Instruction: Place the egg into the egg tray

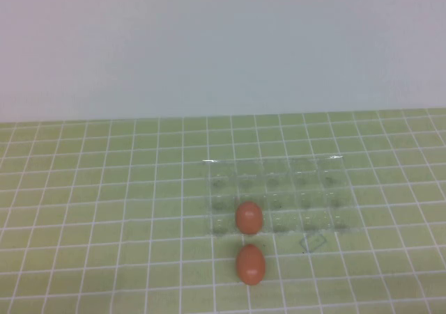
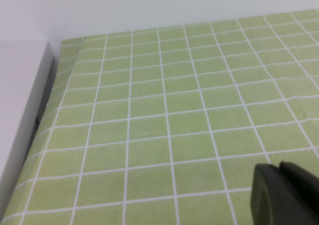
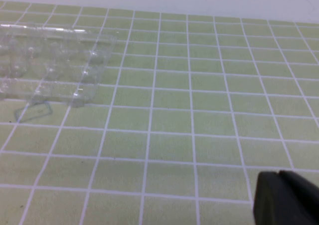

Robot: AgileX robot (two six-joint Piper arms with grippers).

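A clear plastic egg tray lies on the green checked cloth right of centre in the high view. One orange-brown egg sits in a cup of its near row, second from the left. A second, like egg lies on the cloth just in front of the tray. The tray's end also shows in the right wrist view. Neither arm shows in the high view. My left gripper is shut and empty over bare cloth. My right gripper is shut and empty, well away from the tray.
A white wall stands behind the table. A white raised edge borders the cloth in the left wrist view. A small clear flap lies by the tray's near right corner.
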